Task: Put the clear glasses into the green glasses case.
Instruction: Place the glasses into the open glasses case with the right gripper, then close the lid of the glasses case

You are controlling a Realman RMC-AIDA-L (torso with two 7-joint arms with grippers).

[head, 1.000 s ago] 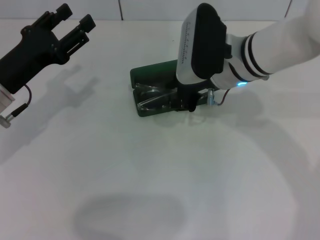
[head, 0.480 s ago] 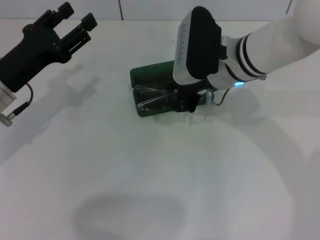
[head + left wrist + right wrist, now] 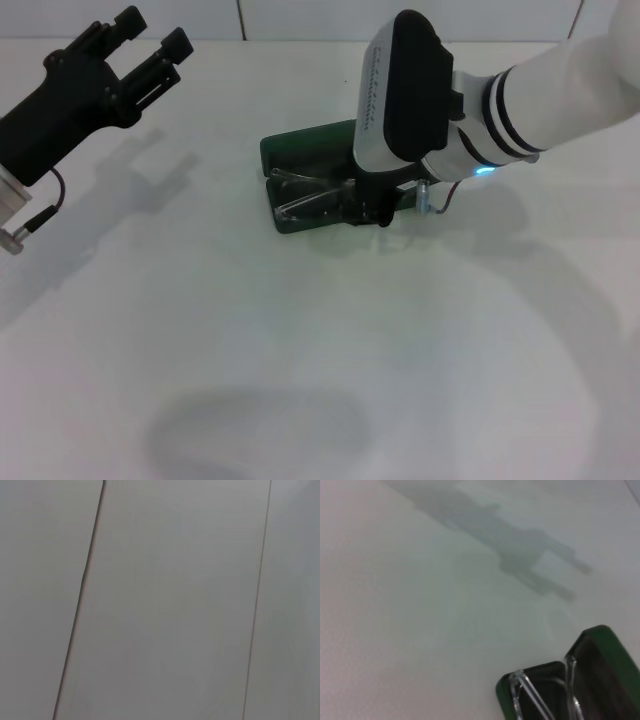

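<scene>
Right gripper (image 3: 378,205) is down low over the green glasses case (image 3: 300,150), which sits open on the white table (image 3: 300,350) just above centre of the head view, lid tipped back toward twelve o'clock. The clear glasses (image 3: 305,197) lie inside the case's tray, lens and thin arms showing at the nine o'clock end of it, with the gripper covering the three o'clock end. Its fingers are part open but buried behind the wrist housing, so I cannot tell whether they have hold of the frame. From the right wrist camera, the case's rounded green corner (image 3: 590,680) and the transparent arms (image 3: 532,695) resting on the dark lining are plain to see. Left gripper (image 3: 150,50) is parked up at ten o'clock, well apart from the case, fingers spread, holding nothing.
</scene>
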